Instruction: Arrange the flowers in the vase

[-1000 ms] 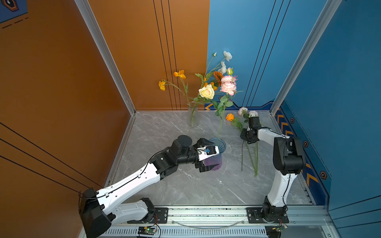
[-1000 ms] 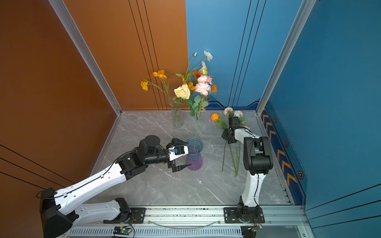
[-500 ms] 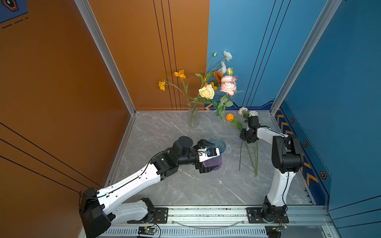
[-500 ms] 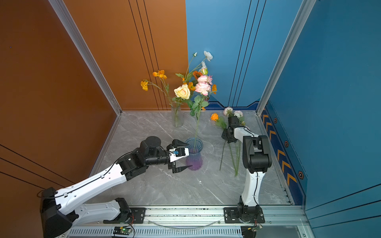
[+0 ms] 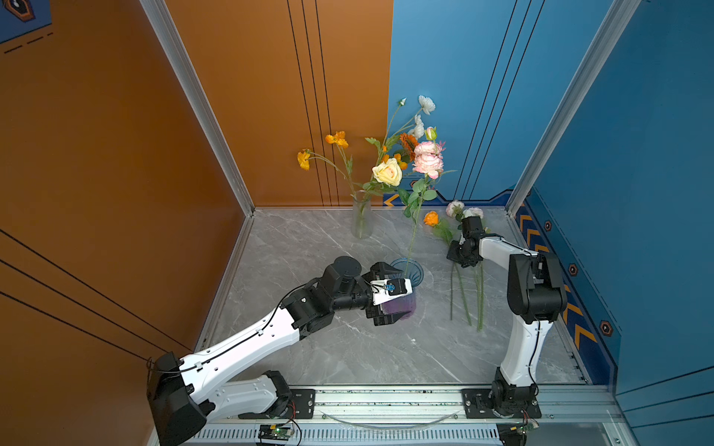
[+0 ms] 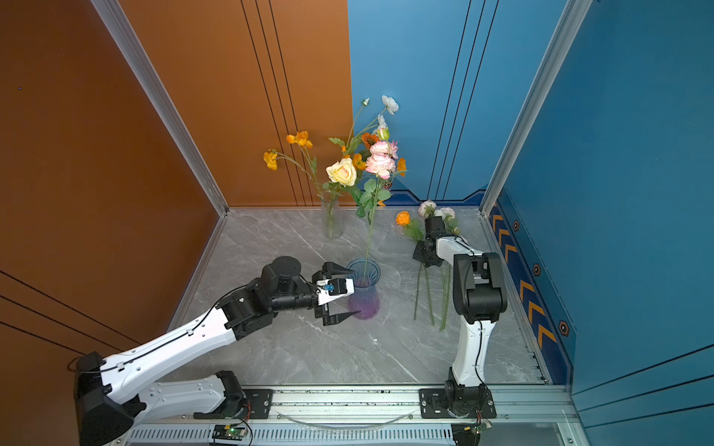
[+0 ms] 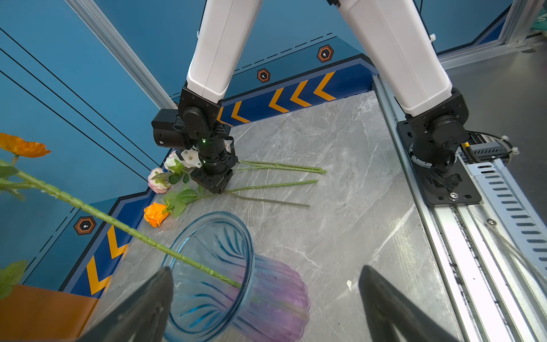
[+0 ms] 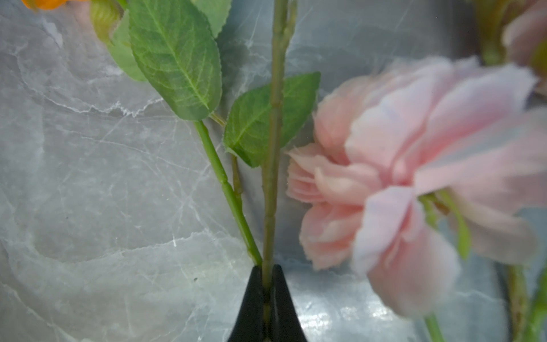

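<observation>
Grey marbled tabletop (image 5: 347, 347) is enclosed by an orange wall (image 5: 116, 154) and a blue wall (image 5: 637, 154), and a metal rail (image 5: 386, 397) carrying both arm bases is seen along the near edge. Beyond it, near the middle, the left pincer (image 6: 356, 292) is held level at the blue-purple vase (image 6: 367, 305), its jaws spread wide and nothing gripped. One finger (image 7: 154, 296) is seen just beside the vase's flared rim, though contact cannot be told. This vase stands upright on the tabletop, and a single pink flower (image 5: 428, 162) is stood in it, its long stem passing over the rim.

To the right and slightly farther back, the loose flowers (image 5: 465, 305) are laid flat on the tabletop, stems toward the rail. Their heads, an orange bloom (image 5: 430, 218) and two pale pink blooms (image 5: 454, 206), are turned toward the back. The right pincer (image 8: 268, 275) is lowered among them and is clenched on one green stem (image 8: 273, 148); which bloom belongs to that stem cannot be told.

Farthest back, where the wall colours meet, a clear vase (image 5: 362, 216) is stood. It is filled with a cream rose (image 5: 387, 172), small orange blossoms (image 5: 336, 139) and white blossoms (image 5: 426, 103) on tall stems.
</observation>
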`<state>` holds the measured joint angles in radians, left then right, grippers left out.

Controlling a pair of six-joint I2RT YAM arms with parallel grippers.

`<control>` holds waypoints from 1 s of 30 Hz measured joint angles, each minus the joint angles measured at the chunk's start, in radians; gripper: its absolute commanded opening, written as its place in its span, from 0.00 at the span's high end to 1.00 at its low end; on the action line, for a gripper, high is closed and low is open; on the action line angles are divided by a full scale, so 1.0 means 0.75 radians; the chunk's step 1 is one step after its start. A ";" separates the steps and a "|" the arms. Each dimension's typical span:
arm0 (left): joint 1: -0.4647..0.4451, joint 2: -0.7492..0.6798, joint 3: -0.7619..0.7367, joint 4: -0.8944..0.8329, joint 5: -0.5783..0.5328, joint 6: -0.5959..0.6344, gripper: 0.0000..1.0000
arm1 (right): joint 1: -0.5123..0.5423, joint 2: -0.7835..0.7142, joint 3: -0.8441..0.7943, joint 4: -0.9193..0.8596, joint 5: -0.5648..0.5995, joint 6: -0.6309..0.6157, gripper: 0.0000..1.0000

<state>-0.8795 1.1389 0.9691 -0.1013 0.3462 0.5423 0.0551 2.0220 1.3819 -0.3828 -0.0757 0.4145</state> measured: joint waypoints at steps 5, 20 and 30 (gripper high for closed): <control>0.001 -0.015 -0.001 -0.003 -0.013 0.026 0.02 | 0.005 -0.139 -0.043 -0.036 0.000 -0.010 1.00; 0.176 -0.067 -0.009 -0.043 0.044 0.060 0.02 | 0.018 -0.928 -0.456 0.011 -0.033 0.007 1.00; 0.499 -0.085 0.002 -0.093 0.249 0.039 0.02 | 0.529 -1.599 -0.583 0.449 0.170 -0.127 1.00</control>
<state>-0.5053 1.0752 0.9703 -0.1707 0.5331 0.5713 0.4522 0.8227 0.9443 -0.0460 0.0517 0.3191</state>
